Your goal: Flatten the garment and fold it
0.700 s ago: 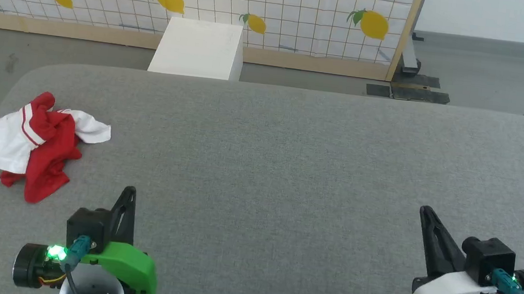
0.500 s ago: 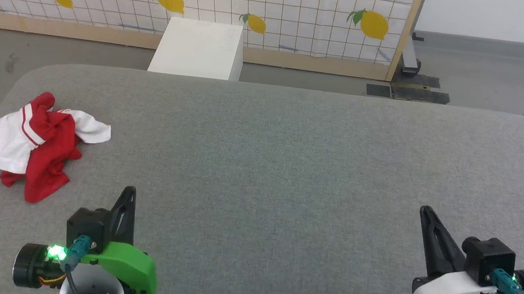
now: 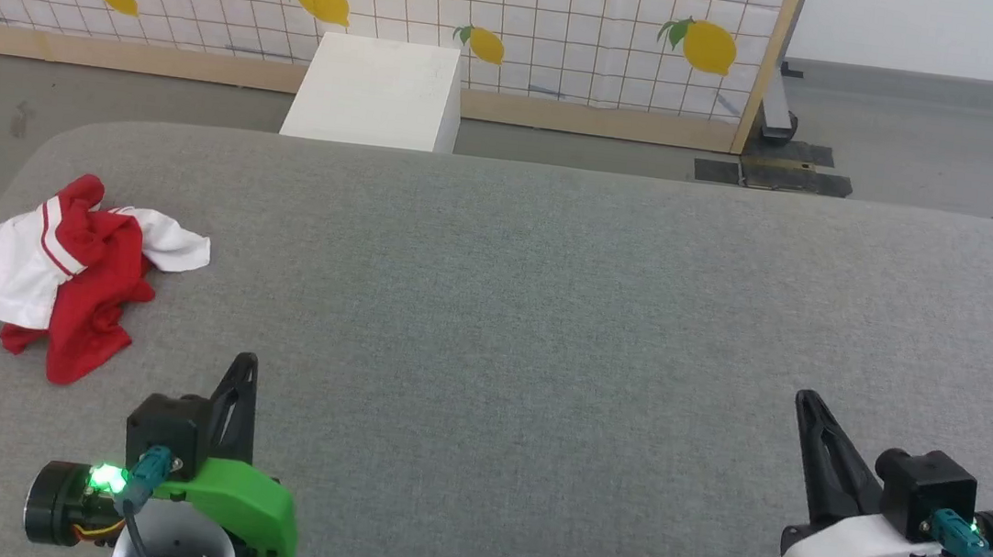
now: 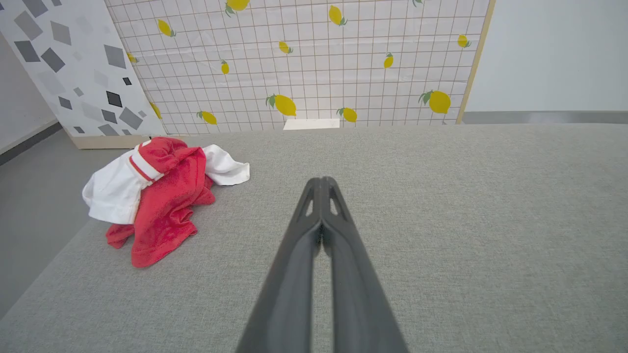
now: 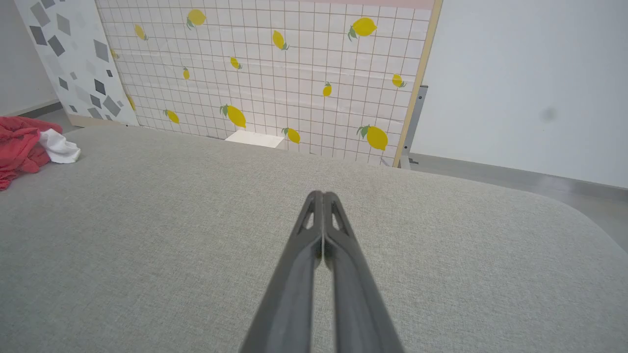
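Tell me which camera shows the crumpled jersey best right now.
Left wrist view: the jersey lies close and whole, folds and striped trim clear. The head view shows it whole but smaller. The right wrist view crops it at its left edge.

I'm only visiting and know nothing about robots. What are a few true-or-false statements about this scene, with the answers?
1. The garment lies crumpled near the left edge of the grey table. True.
2. The left gripper and the right gripper are both shut. True.
3. The left gripper is holding the garment. False: it is shut on nothing and is apart from the garment.
4. The garment is spread out flat. False: it is a bunched red and white heap.
5. A white box stands beyond the table, in front of the lemon-patterned screen. True.
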You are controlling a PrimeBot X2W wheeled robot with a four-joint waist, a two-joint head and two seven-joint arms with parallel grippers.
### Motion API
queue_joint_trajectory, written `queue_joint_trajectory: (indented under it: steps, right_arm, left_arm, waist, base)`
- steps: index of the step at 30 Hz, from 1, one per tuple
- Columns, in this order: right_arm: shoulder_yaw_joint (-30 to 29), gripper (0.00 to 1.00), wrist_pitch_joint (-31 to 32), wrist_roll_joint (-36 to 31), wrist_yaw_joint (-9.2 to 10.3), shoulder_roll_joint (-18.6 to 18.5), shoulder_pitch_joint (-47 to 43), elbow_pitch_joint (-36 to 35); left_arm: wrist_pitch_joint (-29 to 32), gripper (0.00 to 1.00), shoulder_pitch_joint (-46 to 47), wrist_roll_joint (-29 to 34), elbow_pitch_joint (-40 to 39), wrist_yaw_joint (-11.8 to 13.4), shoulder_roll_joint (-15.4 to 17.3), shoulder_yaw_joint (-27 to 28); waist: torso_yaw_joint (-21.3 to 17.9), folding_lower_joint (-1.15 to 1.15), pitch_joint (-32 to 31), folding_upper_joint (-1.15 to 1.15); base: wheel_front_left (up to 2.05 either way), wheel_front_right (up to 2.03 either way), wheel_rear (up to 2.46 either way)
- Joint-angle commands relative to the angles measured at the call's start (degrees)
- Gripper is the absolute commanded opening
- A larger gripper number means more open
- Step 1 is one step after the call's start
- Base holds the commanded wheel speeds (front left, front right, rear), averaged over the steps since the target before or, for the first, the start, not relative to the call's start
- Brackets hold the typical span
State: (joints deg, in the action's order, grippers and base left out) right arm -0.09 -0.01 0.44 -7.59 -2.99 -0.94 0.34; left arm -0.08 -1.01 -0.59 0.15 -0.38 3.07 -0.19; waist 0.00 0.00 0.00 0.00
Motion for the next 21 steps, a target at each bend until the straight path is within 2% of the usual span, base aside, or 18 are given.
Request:
queue_joint_trajectory:
  steps: [1,14,15,21]
  right_arm:
    - [0.09,0.0,0.01,-0.44,0.1,0.12,0.94,-0.34]
    - [0.09,0.0,0.01,-0.44,0.1,0.12,0.94,-0.34]
    - [0.01,1.0,-0.01,0.03,0.0,0.0,-0.01,0.01]
    - [-0.03,1.0,-0.14,0.12,0.0,-0.01,-0.01,0.03]
  left_arm:
    - [0.08,0.0,1.01,0.59,-0.15,0.38,-0.19,0.19]
    - [0.08,0.0,1.01,0.59,-0.15,0.38,-0.19,0.19]
    - [-0.01,1.0,-0.02,-0.03,0.0,-0.01,0.01,-0.02]
    - [-0.14,1.0,-0.07,-0.14,-0.01,0.04,0.01,-0.27]
  waist:
    - [0.0,0.0,0.0,0.0]
    - [0.0,0.0,0.0,0.0]
    - [0.0,0.0,0.0,0.0]
    - [-0.01,0.0,0.02,0.0]
  base:
    - [0.0,0.0,0.0]
    - [0.0,0.0,0.0]
    - [0.0,0.0,0.0]
    - [0.0,0.0,0.0]
